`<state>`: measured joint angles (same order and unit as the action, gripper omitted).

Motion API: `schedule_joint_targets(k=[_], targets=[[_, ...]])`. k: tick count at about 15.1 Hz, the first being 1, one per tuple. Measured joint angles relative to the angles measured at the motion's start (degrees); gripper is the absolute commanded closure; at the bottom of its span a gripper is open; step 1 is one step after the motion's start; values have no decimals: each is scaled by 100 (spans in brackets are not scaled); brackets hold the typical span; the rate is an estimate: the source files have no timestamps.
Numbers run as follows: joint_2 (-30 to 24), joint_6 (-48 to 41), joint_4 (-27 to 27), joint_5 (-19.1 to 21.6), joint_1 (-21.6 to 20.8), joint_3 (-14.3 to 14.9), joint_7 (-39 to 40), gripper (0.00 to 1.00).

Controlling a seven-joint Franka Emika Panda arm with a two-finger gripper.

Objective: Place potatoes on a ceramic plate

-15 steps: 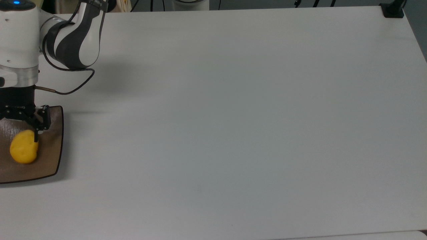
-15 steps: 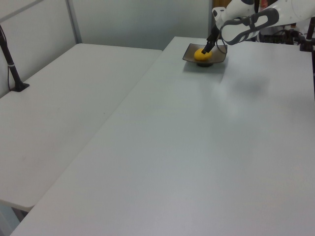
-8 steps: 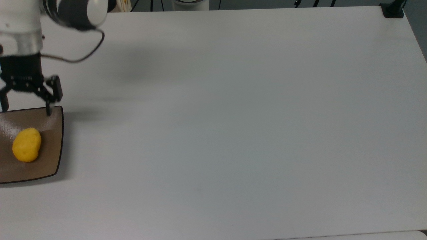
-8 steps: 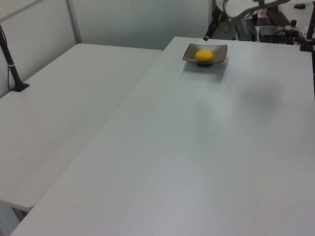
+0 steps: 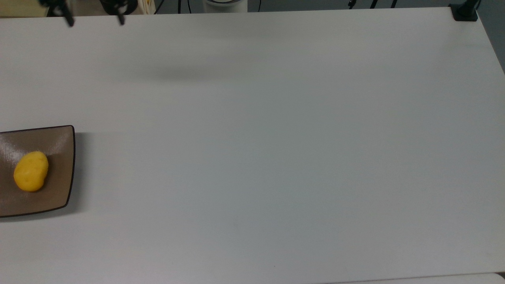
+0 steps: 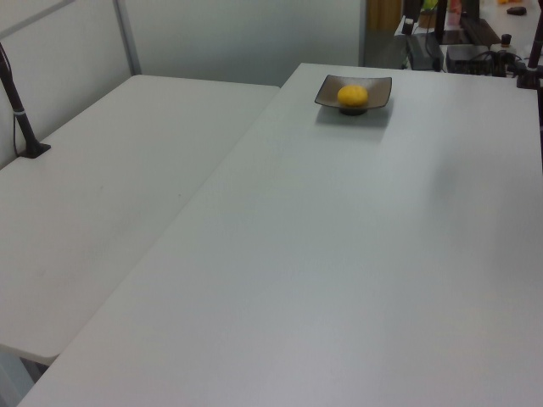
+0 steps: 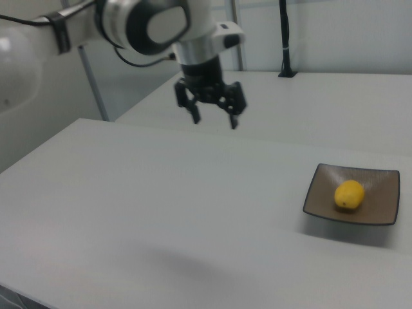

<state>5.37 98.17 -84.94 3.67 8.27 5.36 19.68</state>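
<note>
While its two black fingers stand spread apart with nothing between them, the gripper [image 7: 214, 120] hangs in the air above the white table [image 7: 161, 212], held up by the white and dark arm [image 7: 116, 26] that reaches in from the right view's upper left. In the top view the two fingertips [image 5: 70, 20] poke in at the upper edge, toward eleven o'clock, with open space between them. From the gripper in the right view, the ceramic plate [image 7: 380, 206] lies toward four o'clock, well apart from it. The potato [image 7: 349, 194] rests on the plate's brown surface, near its middle, touching nothing but the plate. In the top view the plate [image 5: 63, 138] sits at nine o'clock, cut by the frame's edge, and the potato [image 5: 30, 171] lies on it. In the left view the plate [image 6: 327, 100] stands near twelve o'clock on the table [image 6: 339, 271] with the potato [image 6: 352, 95] in it. A second white table [image 6: 102, 195] adjoins at nine o'clock, and a dark post [image 6: 19, 110] rises from its far side.
</note>
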Motion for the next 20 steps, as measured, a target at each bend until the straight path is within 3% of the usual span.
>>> schedule_joint_targets(k=[5,11,17,20], targets=[[-578,-890,-169,0,-623,3,-1276,0],[-927,-943,-634,0,-1458,-14,-2184,0],[-922,-401,-1089,-2,-1574,-483,-2347,0],[-917,-56,-1275,-8,-1579,-519,-2289,0]])
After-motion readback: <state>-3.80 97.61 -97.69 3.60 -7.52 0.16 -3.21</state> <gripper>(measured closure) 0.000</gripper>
